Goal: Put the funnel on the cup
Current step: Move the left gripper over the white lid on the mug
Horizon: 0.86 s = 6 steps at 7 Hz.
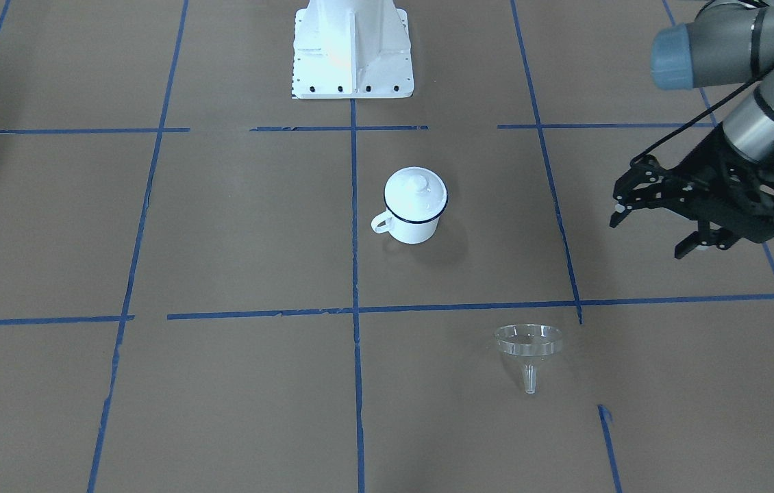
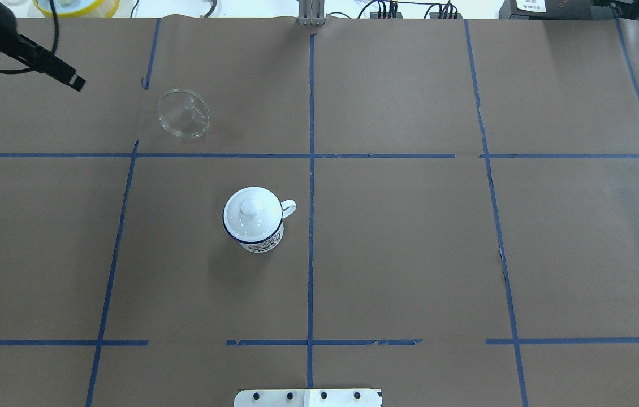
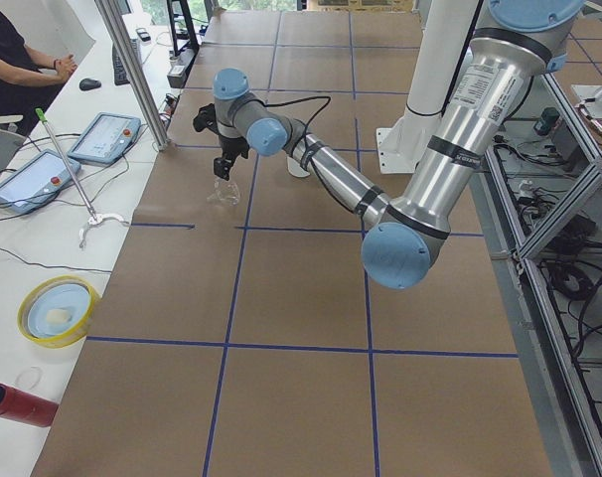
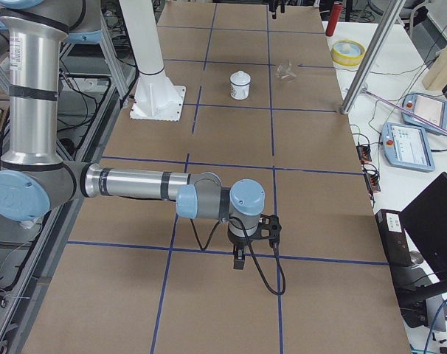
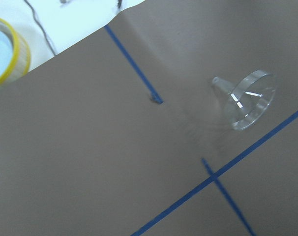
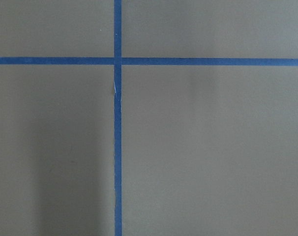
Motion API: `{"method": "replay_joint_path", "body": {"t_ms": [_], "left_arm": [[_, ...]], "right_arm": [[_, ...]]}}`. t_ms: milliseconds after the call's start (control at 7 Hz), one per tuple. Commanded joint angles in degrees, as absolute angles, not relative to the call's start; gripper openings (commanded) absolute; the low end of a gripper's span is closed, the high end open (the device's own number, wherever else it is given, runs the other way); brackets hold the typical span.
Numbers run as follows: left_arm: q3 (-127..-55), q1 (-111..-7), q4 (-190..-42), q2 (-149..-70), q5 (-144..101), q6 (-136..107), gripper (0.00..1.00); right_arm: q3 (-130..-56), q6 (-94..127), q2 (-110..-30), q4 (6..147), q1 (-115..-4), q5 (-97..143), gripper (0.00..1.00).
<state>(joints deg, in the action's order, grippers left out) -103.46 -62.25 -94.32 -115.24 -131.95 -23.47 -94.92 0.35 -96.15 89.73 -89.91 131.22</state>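
Note:
The clear funnel (image 1: 528, 346) lies tilted on the brown paper, its spout pointing away from the robot; it also shows in the overhead view (image 2: 184, 113) and the left wrist view (image 5: 245, 101). The cup (image 1: 414, 219) is a white mug with a dark blue rim and stands upright mid-table (image 2: 255, 233). A round white knobbed lid (image 1: 416, 188) sits on it. My left gripper (image 1: 648, 236) is open and empty, hovering above the table beside the funnel, apart from it. My right gripper (image 4: 240, 254) hangs low over the table far from both; it is open.
The white robot base (image 1: 353, 55) stands behind the cup. Blue tape lines (image 6: 117, 147) cross the paper. Off the table's far edge are a yellow-rimmed bowl (image 3: 55, 310), a red cylinder (image 3: 13, 402), tablets (image 3: 104, 136) and a seated person (image 3: 18, 60).

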Motion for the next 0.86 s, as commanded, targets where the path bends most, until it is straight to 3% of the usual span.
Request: {"method": "replay_joint_path", "body": {"t_ms": [0, 714], "left_arm": [[-105.4, -55.0, -87.1, -121.0, -131.6, -36.2, 1.0], [-104.3, -42.0, -79.5, -130.2, -119.9, -54.1, 1.0]], "right_arm": [[-94.9, 0.4, -96.2, 89.7, -89.9, 131.2, 1.0], [-94.9, 0.4, -96.2, 89.7, -89.9, 131.2, 1.0]]}}
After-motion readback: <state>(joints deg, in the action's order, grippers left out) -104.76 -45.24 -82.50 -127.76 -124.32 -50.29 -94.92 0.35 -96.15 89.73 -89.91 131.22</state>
